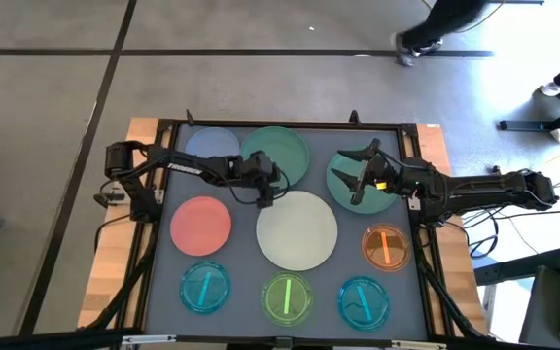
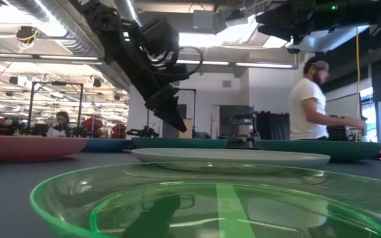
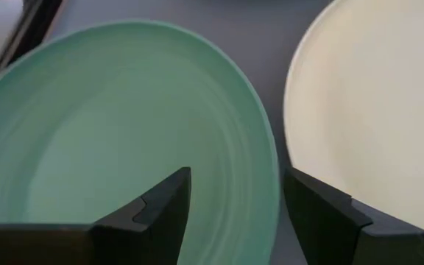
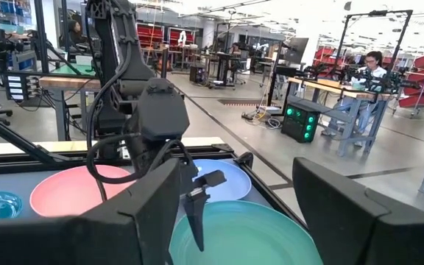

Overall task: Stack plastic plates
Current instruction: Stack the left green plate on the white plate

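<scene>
My left gripper (image 1: 265, 192) (image 3: 238, 199) is open just above the near rim of the far green plate (image 1: 278, 151) (image 3: 124, 125). One finger stands over the plate's inside and the other over the gap to the cream plate (image 1: 297, 228) (image 3: 374, 103). In the low view its fingertips (image 2: 177, 122) hang slightly above the plates. My right gripper (image 1: 363, 175) (image 4: 238, 191) is open and raised over the second green plate (image 1: 343, 194). The pale blue (image 1: 210, 144), pink (image 1: 200, 224), orange (image 1: 385, 246), two cyan (image 1: 205, 288) (image 1: 363, 301) and bright green (image 1: 288, 297) plates lie flat and apart on the mat.
A dark frame (image 1: 290, 124) borders the grey mat on the wooden table. Three small plates lie in a row along the near edge. A person (image 2: 313, 106) stands in the room behind the table, and another walks past the far side (image 1: 436, 29).
</scene>
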Available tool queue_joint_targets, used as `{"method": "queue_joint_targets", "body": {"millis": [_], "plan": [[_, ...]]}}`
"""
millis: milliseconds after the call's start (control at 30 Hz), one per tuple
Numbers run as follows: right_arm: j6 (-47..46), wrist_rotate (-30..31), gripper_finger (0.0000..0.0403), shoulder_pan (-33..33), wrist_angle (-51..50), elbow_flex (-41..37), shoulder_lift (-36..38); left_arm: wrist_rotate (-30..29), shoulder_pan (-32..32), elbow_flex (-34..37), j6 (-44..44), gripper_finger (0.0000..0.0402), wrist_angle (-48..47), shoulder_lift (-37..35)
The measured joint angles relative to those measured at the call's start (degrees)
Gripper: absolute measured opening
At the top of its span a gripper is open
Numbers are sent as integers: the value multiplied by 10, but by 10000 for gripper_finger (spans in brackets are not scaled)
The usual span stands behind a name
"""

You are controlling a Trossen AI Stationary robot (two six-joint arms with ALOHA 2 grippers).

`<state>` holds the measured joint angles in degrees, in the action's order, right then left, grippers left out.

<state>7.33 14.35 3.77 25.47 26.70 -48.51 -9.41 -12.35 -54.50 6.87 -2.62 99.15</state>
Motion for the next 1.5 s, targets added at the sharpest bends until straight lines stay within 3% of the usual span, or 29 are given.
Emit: {"method": "queue_joint_targets", "body": {"millis": [300, 433, 533, 767, 1233, 1500], "plan": [[0, 0, 253, 0, -1, 0, 0, -8, -2, 0, 10, 210, -15, 34], [0, 0, 253, 0, -1, 0, 0, -58, -4, 0, 23, 207, -19, 55], [0, 0, 253, 0, -2, 0, 0, -62, -4, 0, 23, 196, -16, 55], [0, 0, 253, 0, -2, 0, 0, -58, -4, 0, 28, 148, -19, 55], [0, 0, 253, 0, -4, 0, 0, -69, 5, 0, 49, 12, -14, 55], [0, 0, 253, 0, -2, 0, 0, -93, 32, 0, 67, 8, -19, 49]]}}
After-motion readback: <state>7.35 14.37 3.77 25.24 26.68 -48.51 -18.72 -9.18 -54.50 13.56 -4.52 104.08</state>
